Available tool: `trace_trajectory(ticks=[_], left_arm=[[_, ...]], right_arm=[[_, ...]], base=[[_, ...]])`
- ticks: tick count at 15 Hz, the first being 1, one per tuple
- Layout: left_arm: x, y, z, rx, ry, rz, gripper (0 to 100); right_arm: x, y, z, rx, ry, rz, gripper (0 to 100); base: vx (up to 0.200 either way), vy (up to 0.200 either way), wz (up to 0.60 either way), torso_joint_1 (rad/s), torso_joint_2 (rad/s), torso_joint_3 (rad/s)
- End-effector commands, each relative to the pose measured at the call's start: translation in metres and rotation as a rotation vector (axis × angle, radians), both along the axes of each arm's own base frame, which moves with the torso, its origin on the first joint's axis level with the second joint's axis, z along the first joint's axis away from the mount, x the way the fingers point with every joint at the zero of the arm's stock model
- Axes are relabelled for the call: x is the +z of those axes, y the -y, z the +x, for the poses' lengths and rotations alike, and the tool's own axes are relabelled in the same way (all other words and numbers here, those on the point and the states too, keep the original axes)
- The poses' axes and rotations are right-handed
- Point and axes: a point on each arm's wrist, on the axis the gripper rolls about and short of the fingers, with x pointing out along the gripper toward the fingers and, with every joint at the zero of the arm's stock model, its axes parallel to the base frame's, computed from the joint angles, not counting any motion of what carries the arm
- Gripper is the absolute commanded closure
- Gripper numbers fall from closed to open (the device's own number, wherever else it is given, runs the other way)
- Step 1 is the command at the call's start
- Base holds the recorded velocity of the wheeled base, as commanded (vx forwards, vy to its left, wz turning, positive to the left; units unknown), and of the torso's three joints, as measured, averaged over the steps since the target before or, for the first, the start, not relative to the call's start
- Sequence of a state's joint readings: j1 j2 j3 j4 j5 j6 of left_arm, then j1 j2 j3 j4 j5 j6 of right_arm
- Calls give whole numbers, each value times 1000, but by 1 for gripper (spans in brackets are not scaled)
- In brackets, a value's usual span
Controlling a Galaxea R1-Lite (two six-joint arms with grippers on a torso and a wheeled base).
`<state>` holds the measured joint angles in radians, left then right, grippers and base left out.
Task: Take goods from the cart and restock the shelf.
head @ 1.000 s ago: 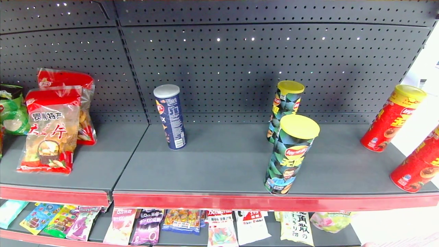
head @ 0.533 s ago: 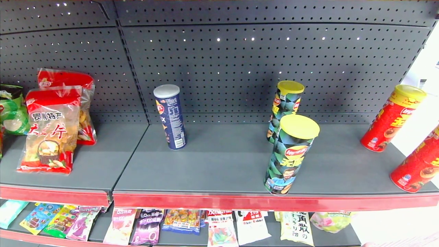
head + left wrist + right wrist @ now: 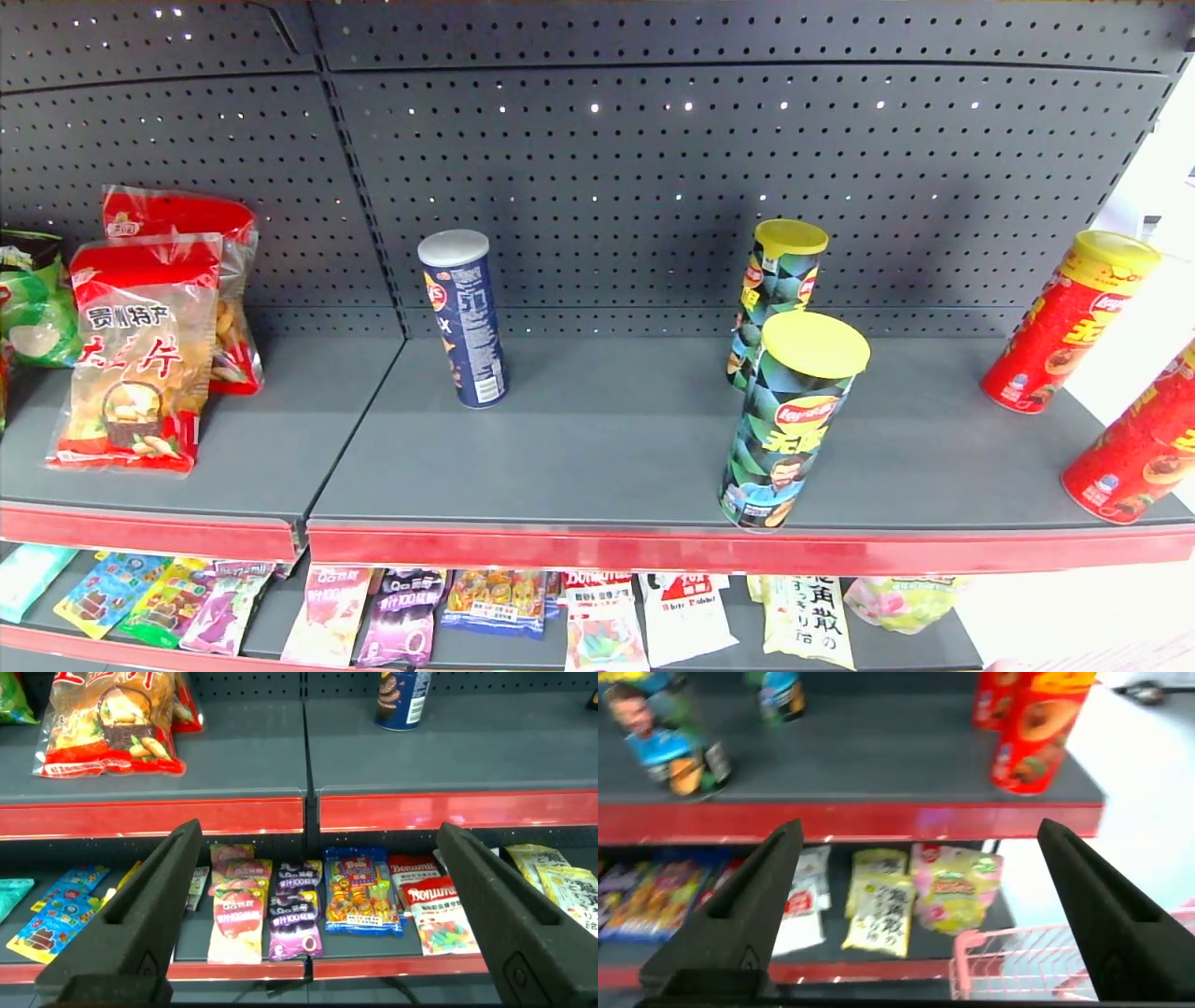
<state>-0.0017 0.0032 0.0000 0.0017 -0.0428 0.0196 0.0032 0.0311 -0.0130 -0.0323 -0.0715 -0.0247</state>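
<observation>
**Q:** Where are the goods?

**A:** The cart is pink, and its rim lies below the shelf's right end. Its load is hidden. On the shelf a blue can stands upright near the back edge, left of middle. A green can stands at the front edge, with a second green can close behind it. A red can is near the back right corner and a second red can is at the front right corner.

**Q:** And the pincers?

**A:** On the left gripper and the right gripper the jaws are spread wide and hold nothing. Both face the shelf's red front edge.

**Q:** How would a can of this kind handle?

**A:** This is a judgement, and it assumes the cart holds cans like these.
- **Weight and wall:** probably a light, stiff tube whose wall would dent under a hard squeeze.
- **Surface:** the glossy wrap may slip in the grip.
- **Shape:** it is tall and narrow, so it tips easily when set down.
- **Hold:** grip across the body at mid-height, not on the lid.
</observation>
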Motion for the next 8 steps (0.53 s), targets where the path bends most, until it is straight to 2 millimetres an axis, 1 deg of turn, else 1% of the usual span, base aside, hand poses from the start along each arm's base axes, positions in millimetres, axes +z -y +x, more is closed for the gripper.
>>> trace_trajectory(ticks=[1, 2, 5, 8], left_arm=[[0, 0, 0, 0, -1, 0, 0], [0, 0, 0, -2, -1, 0, 0], [0, 0, 0, -2, -1, 0, 0], [0, 0, 0, -2, -1, 0, 0]], right_arm=[[-6, -1, -1, 59, 1, -12, 0], [-7, -2, -2, 80, -10, -21, 0], [-8, -2, -1, 82, -13, 33, 0], [-8, -2, -1, 81, -13, 32, 0]], base=[[0, 0, 0, 0, 0, 0], [0, 0, 0, 0, 0, 0], [0, 0, 0, 0, 0, 0], [0, 0, 0, 0, 0, 0]])
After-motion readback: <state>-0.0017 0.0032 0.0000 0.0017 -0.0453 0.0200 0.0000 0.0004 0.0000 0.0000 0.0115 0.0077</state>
